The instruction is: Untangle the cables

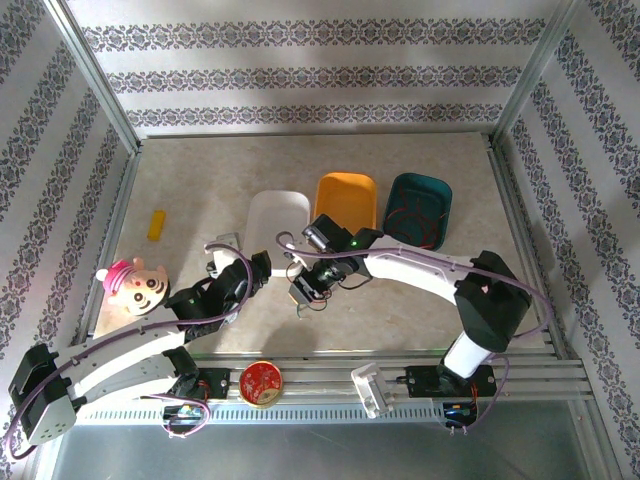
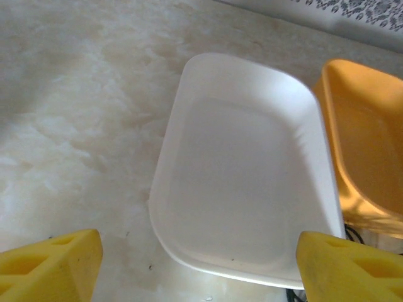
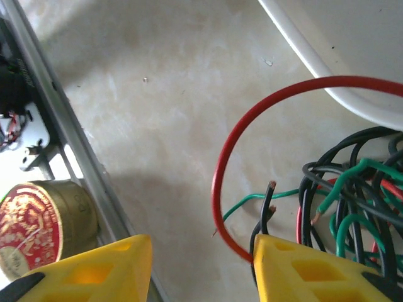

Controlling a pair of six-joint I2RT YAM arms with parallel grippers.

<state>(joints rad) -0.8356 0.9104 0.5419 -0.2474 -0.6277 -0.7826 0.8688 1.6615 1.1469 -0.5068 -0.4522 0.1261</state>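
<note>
Black-red-green cables [image 3: 350,191] beside white tray [image 3: 352,38]

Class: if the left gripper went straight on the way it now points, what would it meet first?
The left gripper would probably meet the white tray first; its floor lies straight ahead, though depth is unclear.

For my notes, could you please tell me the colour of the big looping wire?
Red; the looping wire shows best in the right wrist view.
</note>
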